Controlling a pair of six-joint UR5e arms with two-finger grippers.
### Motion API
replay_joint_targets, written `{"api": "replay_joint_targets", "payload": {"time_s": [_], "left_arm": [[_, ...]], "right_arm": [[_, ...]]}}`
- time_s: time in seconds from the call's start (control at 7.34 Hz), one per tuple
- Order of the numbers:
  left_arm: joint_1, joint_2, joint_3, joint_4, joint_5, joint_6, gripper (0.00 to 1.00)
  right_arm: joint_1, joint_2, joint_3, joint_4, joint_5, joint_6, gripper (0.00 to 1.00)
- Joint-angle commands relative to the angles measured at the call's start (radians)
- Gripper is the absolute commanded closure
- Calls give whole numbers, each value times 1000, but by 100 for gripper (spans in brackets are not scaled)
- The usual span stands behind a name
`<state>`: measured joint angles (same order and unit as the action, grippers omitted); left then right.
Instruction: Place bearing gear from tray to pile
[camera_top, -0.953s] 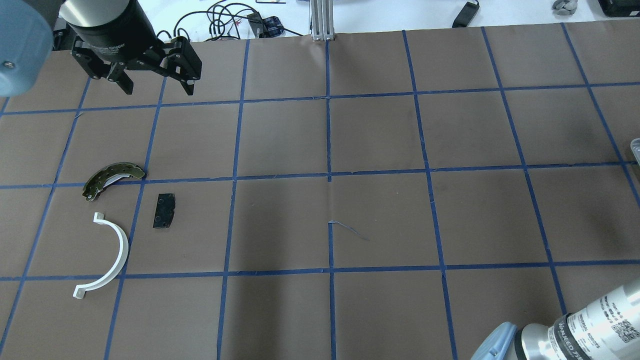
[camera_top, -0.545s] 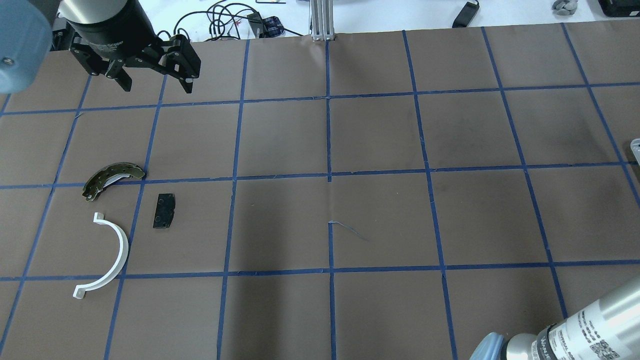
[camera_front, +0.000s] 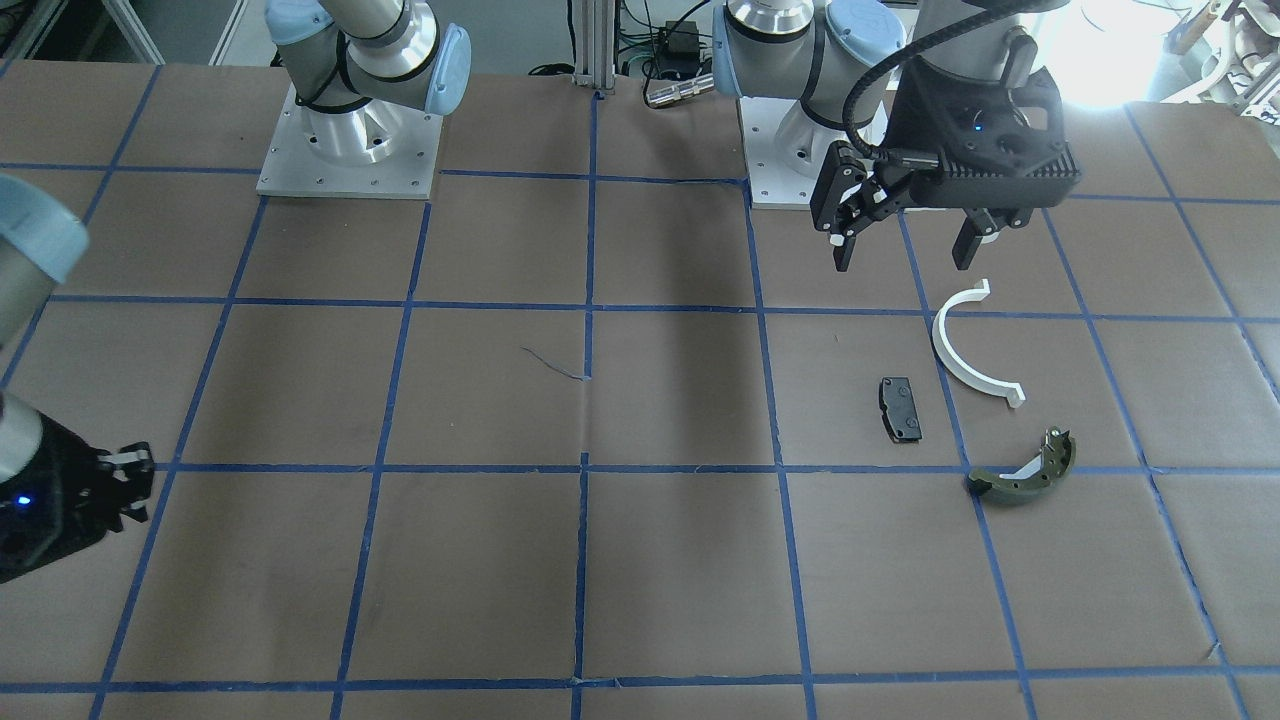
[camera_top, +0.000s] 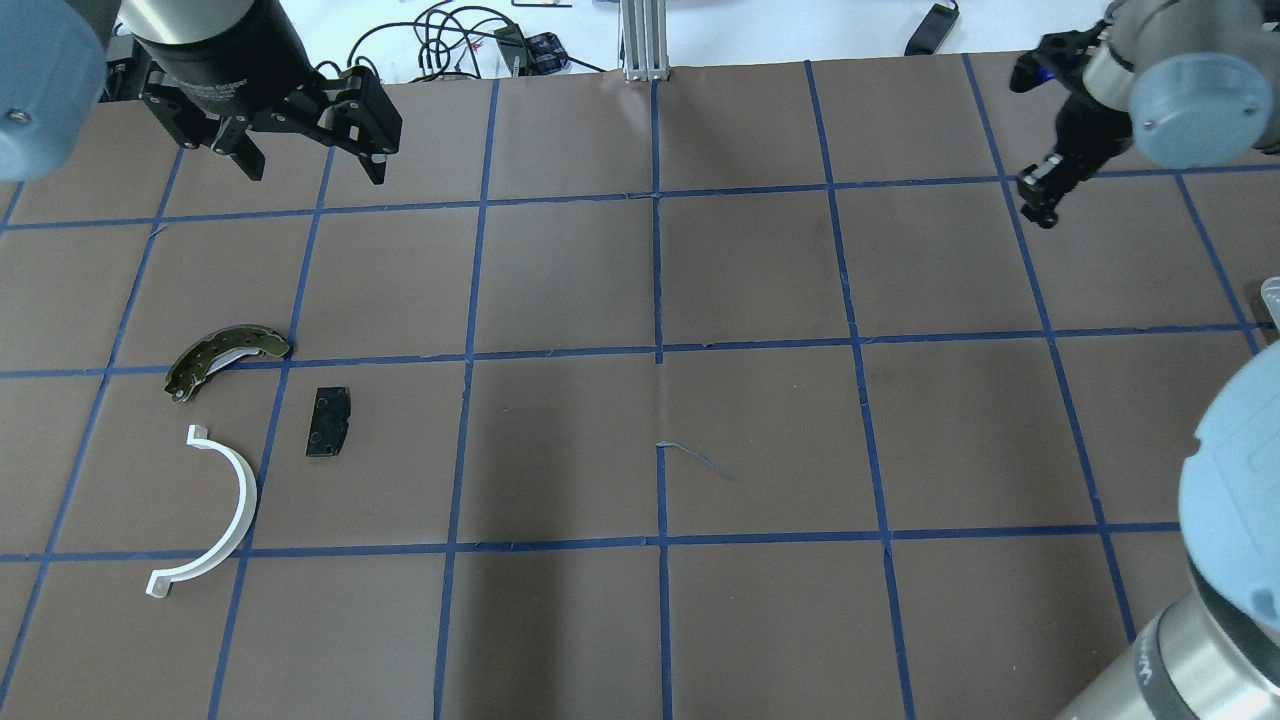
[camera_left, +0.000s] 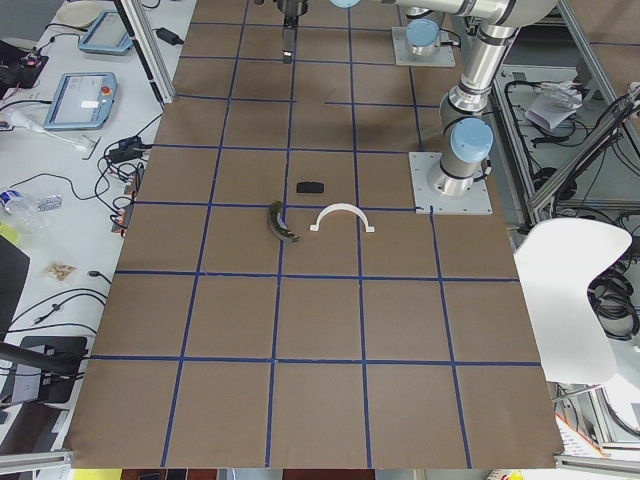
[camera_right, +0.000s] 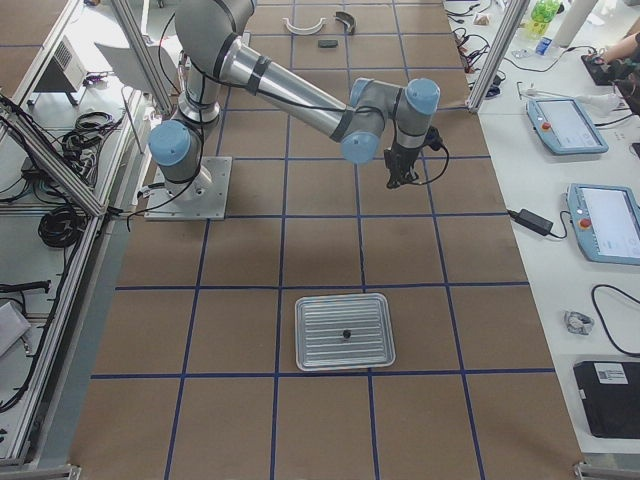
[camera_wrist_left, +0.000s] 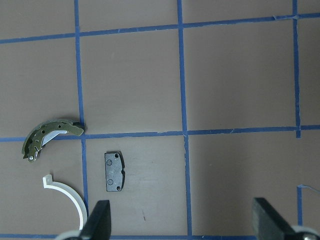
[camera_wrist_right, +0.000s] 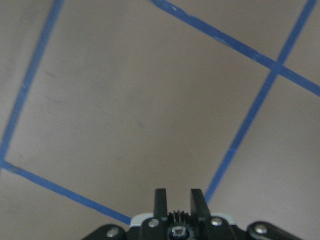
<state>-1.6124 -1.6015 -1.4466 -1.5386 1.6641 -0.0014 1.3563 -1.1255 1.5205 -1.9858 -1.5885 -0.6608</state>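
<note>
The pile lies on the table's left: an olive-green curved shoe (camera_top: 225, 355), a small black pad (camera_top: 329, 421) and a white half-ring arc (camera_top: 225, 520). My left gripper (camera_top: 310, 170) hangs open and empty beyond the pile; its wrist view shows the shoe (camera_wrist_left: 50, 137), the pad (camera_wrist_left: 113, 171) and the arc (camera_wrist_left: 67, 195) below it. My right gripper (camera_top: 1038, 208) is at the far right of the table. In the right wrist view it (camera_wrist_right: 179, 197) is shut on a small black bearing gear (camera_wrist_right: 179, 217). The metal tray (camera_right: 310, 350) lies near the table's right end.
A small dark part (camera_right: 346, 333) lies in the middle of the tray. The brown table cover (camera_top: 660, 400) carries a blue tape grid. Cables and tablets lie beyond the far edge. The tray's edge (camera_top: 1270, 295) just shows at the overhead view's right border.
The right arm has swung up: its gripper now shows at the overhead view's far right, where before only the forearm showed at the bottom corner. The left gripper has hardly moved.
</note>
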Motion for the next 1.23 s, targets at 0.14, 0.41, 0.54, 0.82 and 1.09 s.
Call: {"api": "replay_joint_targets", "payload": {"time_s": [0.14,0.41,0.54,0.82,1.09], "left_arm": [[0,-2,2,0,-3,0,0],[0,12,-15,0,-3,3,0],[2,9,-14,0,-3,4,0],[8,12,-20,0,-4,-2,0],[8,15,-23,-14,-7,-5,0]], "right_arm": [[361,-2,18,-24,2,631,100],[562,6,15,-34,7,954,100],[628,16,15,-34,33,1098,100],[676,35,16,-62,240,1240,100],[775,100,9,-151,225,1354,100]]}}
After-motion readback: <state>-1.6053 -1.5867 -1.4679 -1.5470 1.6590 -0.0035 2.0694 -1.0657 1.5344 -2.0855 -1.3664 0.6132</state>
